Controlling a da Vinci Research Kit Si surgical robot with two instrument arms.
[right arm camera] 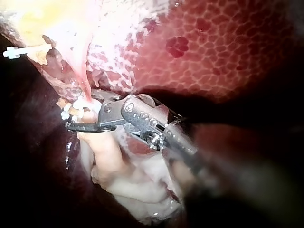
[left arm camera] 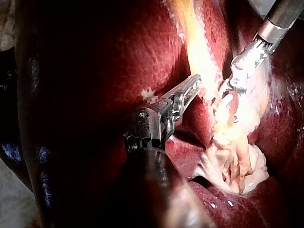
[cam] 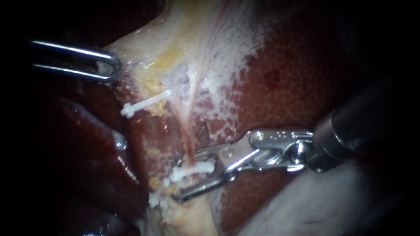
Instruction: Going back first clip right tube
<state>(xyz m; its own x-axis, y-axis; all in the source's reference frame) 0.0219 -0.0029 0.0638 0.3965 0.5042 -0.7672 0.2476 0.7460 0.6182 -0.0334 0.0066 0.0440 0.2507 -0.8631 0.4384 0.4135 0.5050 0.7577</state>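
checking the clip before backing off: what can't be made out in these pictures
Endoscope view: whether the clip between the right instrument's open jaws is latched; too small to tell.
Endoscope view: the tube where that clip crosses it; the clip and the jaws hide it.
Endoscope view: the left instrument's shaft; lost in darkness toward the edge.
Right wrist view: the right instrument's shaft; blurred.

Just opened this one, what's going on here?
The right instrument has its jaws open around a white clip, which sits at the lower end of a thin pink tube beside the liver. Two more clips show nearby: an upper clip and a lower clip. The left instrument lies at the edge of the pale tissue, away from all three clips.
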